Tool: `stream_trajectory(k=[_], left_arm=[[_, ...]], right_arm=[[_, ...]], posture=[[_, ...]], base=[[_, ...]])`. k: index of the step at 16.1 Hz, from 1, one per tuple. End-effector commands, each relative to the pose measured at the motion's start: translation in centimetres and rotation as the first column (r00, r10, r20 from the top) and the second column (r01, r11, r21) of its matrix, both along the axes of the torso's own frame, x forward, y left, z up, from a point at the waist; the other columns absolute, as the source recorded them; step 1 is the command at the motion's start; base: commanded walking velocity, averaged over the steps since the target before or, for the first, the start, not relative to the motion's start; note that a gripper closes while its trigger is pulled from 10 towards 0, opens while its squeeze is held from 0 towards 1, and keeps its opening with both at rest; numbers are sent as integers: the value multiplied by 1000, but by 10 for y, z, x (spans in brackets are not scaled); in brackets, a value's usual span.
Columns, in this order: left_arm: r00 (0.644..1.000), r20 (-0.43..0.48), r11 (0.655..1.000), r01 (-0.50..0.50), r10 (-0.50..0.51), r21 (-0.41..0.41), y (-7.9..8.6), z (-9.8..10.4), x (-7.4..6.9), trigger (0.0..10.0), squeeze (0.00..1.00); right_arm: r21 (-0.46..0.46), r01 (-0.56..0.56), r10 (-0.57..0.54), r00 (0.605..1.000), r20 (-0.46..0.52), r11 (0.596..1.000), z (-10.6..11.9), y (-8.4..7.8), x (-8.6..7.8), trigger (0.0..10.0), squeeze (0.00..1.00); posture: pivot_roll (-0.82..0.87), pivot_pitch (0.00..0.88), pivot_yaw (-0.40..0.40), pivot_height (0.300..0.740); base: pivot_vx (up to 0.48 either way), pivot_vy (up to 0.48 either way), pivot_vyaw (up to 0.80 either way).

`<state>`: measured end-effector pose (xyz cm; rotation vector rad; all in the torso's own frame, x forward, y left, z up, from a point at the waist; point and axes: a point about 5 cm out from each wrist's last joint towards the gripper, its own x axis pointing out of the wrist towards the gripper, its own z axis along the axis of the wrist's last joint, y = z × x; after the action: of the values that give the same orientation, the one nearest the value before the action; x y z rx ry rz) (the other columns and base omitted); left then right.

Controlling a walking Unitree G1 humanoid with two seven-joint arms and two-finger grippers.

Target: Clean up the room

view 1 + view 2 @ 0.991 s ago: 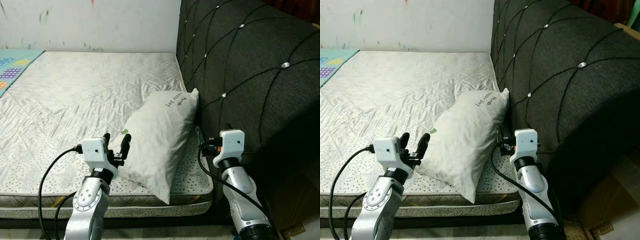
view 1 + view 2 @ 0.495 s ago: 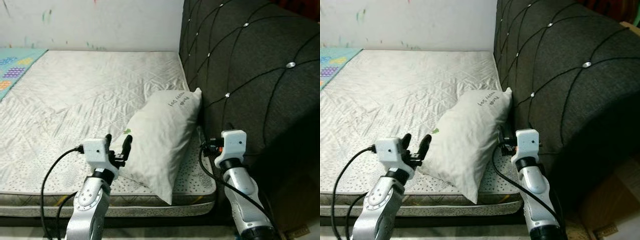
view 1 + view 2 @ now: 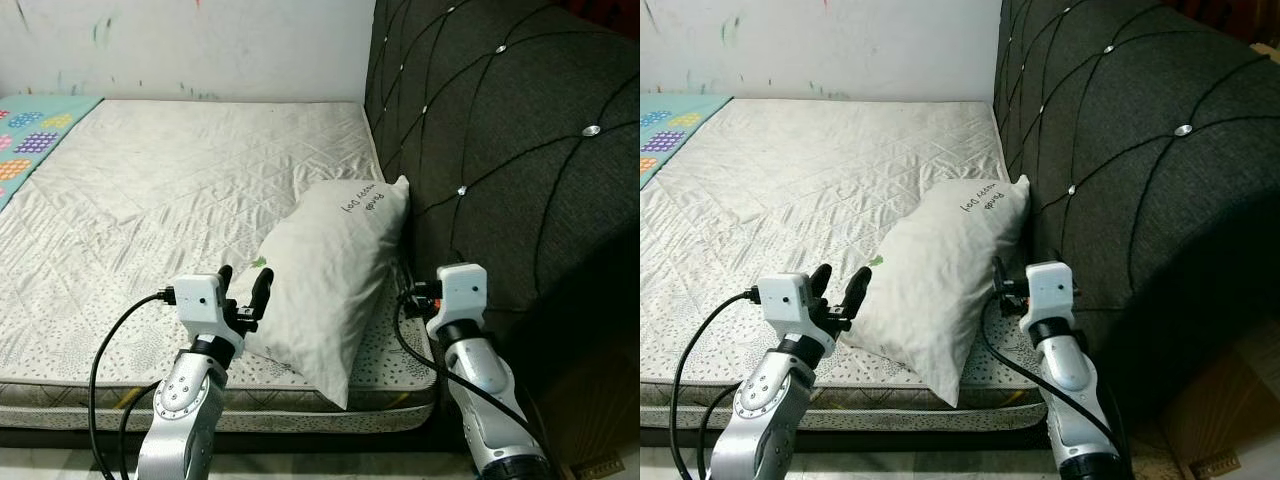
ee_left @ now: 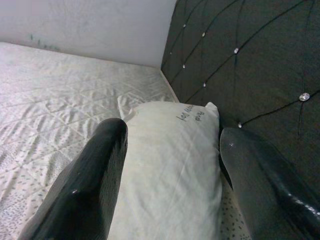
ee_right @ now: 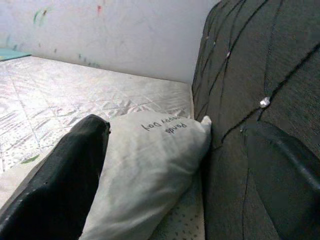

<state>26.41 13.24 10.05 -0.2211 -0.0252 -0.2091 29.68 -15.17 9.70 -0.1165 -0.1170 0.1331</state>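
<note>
**Pillow propped at the headboard, both grippers close by**

The white pillow (image 3: 335,275) leans tilted on the mattress (image 3: 150,200) against the dark tufted headboard (image 3: 500,150); its lettering reads "Panda" and "Happy Day". The left gripper (image 3: 243,288), jaws released, sits at its near edge. The right gripper (image 3: 997,280), jaws spread in its wrist view, is between pillow and headboard, fingers mostly hidden.

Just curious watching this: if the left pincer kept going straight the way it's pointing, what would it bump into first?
Most likely the white pillow. The left pincer is open and aimed at its near side, with the dark headboard beyond it.
</note>
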Motion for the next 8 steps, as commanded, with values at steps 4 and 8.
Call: stream_trajectory(k=[4,8], left_arm=[[1000,3,1000,-17,17,-10,1,0,-1,10000,0],[1000,3,1000,-15,15,-14,0,0,0,10000,0]], right_arm=[[39,4,-4,1000,-7,999,3,0,2,10000,0],[26,8,-8,1000,-1,1000,4,-3,1,10000,0]], posture=[[-108,34,-9,740],[-120,41,-13,740]], base=[[0,0,-200],[0,0,-438]])
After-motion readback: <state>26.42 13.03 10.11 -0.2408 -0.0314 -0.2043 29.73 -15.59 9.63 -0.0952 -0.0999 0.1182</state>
